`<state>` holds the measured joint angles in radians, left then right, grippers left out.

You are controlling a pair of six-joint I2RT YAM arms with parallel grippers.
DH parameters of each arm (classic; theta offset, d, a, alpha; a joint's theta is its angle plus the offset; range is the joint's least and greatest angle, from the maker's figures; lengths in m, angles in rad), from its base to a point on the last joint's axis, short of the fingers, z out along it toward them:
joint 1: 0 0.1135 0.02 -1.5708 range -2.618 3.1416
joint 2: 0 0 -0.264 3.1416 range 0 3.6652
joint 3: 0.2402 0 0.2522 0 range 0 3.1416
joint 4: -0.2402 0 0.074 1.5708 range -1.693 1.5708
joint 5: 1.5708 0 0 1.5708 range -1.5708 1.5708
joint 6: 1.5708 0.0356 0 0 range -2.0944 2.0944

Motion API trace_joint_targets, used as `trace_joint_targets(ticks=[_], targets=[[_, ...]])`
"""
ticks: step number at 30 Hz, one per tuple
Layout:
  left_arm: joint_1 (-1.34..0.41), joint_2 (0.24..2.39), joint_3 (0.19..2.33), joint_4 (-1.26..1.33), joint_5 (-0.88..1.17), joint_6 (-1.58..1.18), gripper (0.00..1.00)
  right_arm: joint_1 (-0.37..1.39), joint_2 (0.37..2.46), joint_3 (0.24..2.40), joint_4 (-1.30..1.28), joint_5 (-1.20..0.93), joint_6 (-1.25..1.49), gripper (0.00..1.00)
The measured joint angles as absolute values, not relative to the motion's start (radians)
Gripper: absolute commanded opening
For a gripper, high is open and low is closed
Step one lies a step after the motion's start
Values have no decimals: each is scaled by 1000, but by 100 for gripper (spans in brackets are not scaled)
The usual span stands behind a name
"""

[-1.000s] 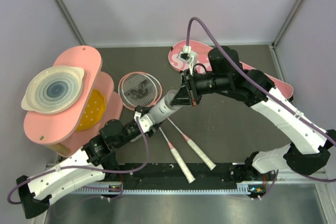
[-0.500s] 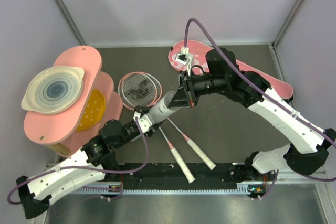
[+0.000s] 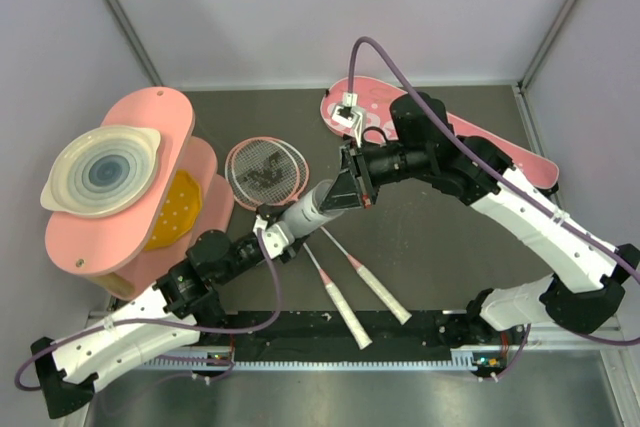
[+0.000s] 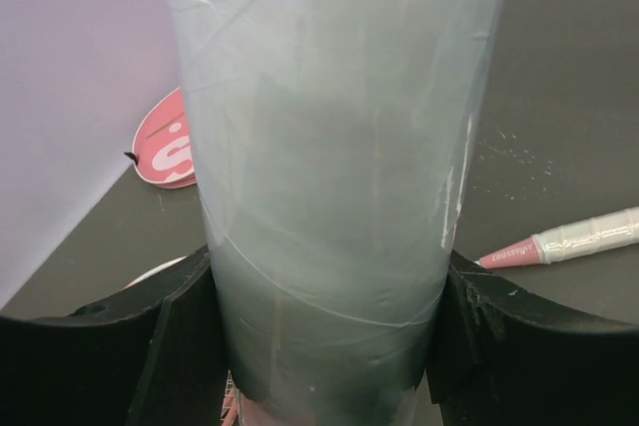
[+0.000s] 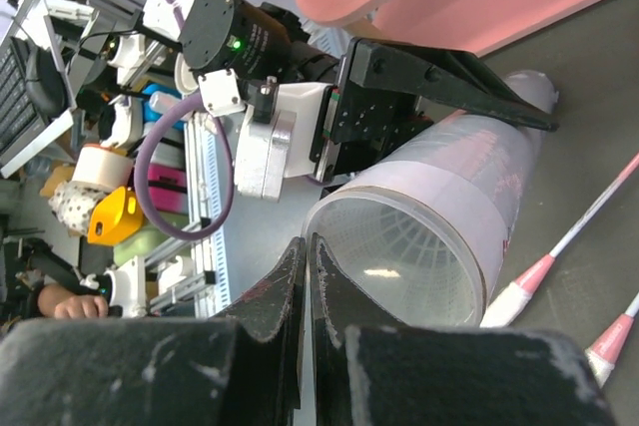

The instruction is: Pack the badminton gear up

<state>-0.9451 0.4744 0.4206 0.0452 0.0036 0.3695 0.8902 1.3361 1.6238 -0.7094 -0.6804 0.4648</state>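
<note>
White tube (image 3: 312,207) is up off the table (image 3: 430,247) right now. The left gripper (image 3: 280,227) has it by the lower end and it tilts up toward the middle. In the left wrist view we see a black finger (image 4: 175,336) pressed on each side of the tube (image 4: 329,147), so those jaws are clamped around it, fairly wide because the tube is fat.

The right gripper (image 3: 353,187) sits right at the tube's open top end. Its jaws are pinched together, and we can't see anything between them. From the right wrist view its tips (image 5: 305,251) are at the rim of the tube mouth (image 5: 399,246). There's a ribbed pattern inside, and we can't tell what it is.

The two rackets (image 3: 268,169) lie flat on the table, heads overlapping just behind the tube, handles (image 3: 345,312) running toward the near edge. The pink "SPORT" bag (image 3: 338,112) lies at the back right, partly under the right arm. Over on the left are the pink rounded boards (image 3: 150,117) with the white ringed dish (image 3: 100,172) on top.
</note>
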Motion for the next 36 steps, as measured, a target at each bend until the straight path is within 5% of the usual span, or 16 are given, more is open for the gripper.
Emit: trace_joint_targets(ticks=[25,36], targets=[[-942,338,320,74,179,417,7,886,1432,1589,-716,-1031,517,0],[-942,334,317,64,194,424,7,885,1423,1443,-453,-1171,691,0]])
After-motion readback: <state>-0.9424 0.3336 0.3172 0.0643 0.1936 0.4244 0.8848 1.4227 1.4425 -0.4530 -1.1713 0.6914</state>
